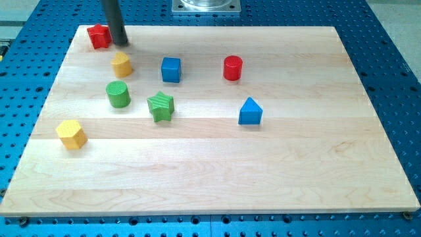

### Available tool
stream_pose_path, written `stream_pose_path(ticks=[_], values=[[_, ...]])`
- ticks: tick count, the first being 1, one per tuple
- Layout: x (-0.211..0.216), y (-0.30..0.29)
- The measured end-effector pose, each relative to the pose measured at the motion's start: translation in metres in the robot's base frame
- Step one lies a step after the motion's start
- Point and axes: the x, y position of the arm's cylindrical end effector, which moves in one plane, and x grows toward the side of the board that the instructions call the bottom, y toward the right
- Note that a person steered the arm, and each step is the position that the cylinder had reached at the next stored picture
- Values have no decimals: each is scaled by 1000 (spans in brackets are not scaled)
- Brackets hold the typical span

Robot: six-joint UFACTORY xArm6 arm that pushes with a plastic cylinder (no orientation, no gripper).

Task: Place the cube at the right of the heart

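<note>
The blue cube (171, 69) sits on the wooden board (217, 178) in the upper middle. The yellow heart (122, 64) lies to its left, a short gap between them. My tip (120, 43) is at the board's upper left, just above the yellow heart and right beside the red star-like block (99, 36). It is well to the left of the blue cube and not touching it.
A green cylinder (118, 94) and a green star (160, 106) lie below the heart and cube. A red cylinder (232, 68) is to the cube's right, with a blue triangular block (250, 112) below it. A yellow hexagonal block (71, 134) is at the left.
</note>
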Motion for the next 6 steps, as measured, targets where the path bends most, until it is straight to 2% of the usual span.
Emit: stream_pose_path(ticks=[1,2,3,4,5,6], values=[[39,-28],[82,4],[93,58],[74,42],[43,55],[41,102]])
